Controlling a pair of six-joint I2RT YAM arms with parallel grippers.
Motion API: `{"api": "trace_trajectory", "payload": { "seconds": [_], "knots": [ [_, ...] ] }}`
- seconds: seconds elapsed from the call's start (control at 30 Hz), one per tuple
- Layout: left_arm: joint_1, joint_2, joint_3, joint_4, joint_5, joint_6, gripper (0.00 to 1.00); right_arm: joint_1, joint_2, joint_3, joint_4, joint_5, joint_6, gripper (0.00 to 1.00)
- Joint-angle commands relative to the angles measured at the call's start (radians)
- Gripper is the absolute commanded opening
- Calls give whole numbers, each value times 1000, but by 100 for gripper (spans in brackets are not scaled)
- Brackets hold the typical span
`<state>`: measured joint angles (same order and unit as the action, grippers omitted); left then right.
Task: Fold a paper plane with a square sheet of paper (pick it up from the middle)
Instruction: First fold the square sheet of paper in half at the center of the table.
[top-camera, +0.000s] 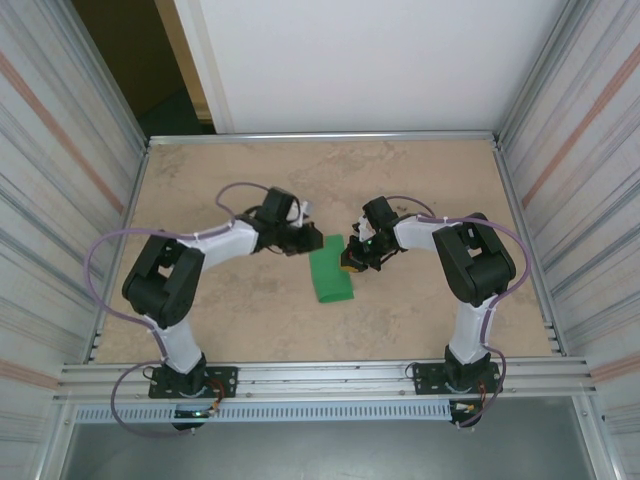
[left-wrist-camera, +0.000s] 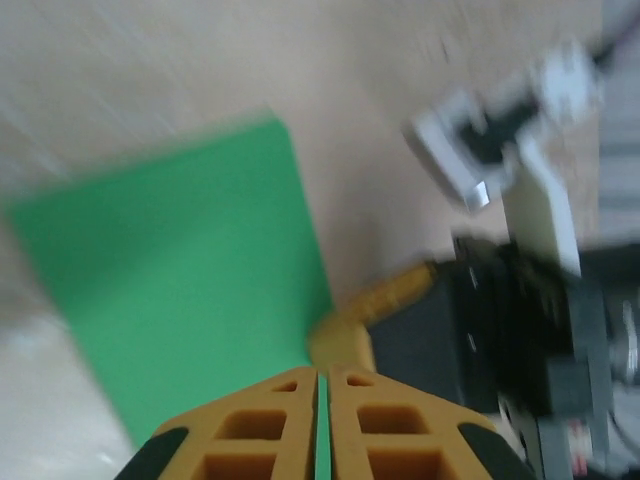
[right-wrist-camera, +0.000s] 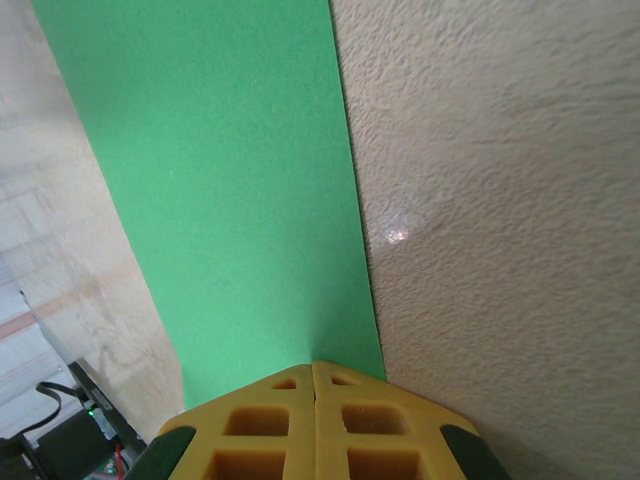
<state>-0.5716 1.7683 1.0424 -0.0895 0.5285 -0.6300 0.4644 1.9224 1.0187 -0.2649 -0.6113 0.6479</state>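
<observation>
Top external: green sheet (top-camera: 331, 270) lies in the middle of the bench (top-camera: 250, 330), already folded to a narrow oblong with its long axis running away from the arm bases; left pincer is over its far left corner, right pincer at the middle of its right edge.
Left pincer (left-wrist-camera: 321, 378): jaws nearly closed with nothing between them, a thin green sliver of the sheet showing through the gap; in left wrist view the rest of the sheet spreads out ahead of it, blurred.
Right pincer (right-wrist-camera: 313, 366): jaws fully closed with nothing between them; tip sits at the sheet's right edge and looks like it presses down, contact hard to confirm.
Step (judged): making the next fold, 1 side pinned.
Do it well: plant right tip as anchor so the sheet cannot slide; left carries its edge over low and slow, no tugging, since thin paper tears or buckles; line up edge to edge before flattening; then run a closed tip along the crease.
Risk: sheet skids on the bench; crease goes crooked, plane ends lopsided.
</observation>
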Motion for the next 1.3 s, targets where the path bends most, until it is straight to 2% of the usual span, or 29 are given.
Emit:
{"api": "trace_trajectory", "payload": {
  "seconds": [0.0, 0.13, 0.43, 0.8, 0.9, 1.03, 1.13, 1.27],
  "knots": [
    [-47, -16, -72, 2, -2, -64, 10, 2, 139, -103, -146, 296, 30, 1],
    [-59, -5, -116, -1, -3, -74, 9, 3, 136, -106, -145, 302, 27, 1],
    [-60, 43, -167, 95, 74, -115, 9, 8, 138, -118, -134, 300, 27, 1],
    [-59, 52, -211, -10, 23, -21, 9, 9, 150, -125, -132, 313, 31, 1],
    [-59, 27, -232, -54, 0, 3, 9, 8, 153, -130, -131, 318, 32, 1],
    [-68, -84, -290, -98, -60, 11, 9, 8, 136, -139, -137, 320, 35, 0],
    [-68, -138, -299, -58, -55, -8, 10, 8, 128, -146, -138, 324, 35, 0],
    [-77, -154, -286, 77, -30, -74, 10, 8, 137, -139, -142, 323, 36, 0]
  ]
}}
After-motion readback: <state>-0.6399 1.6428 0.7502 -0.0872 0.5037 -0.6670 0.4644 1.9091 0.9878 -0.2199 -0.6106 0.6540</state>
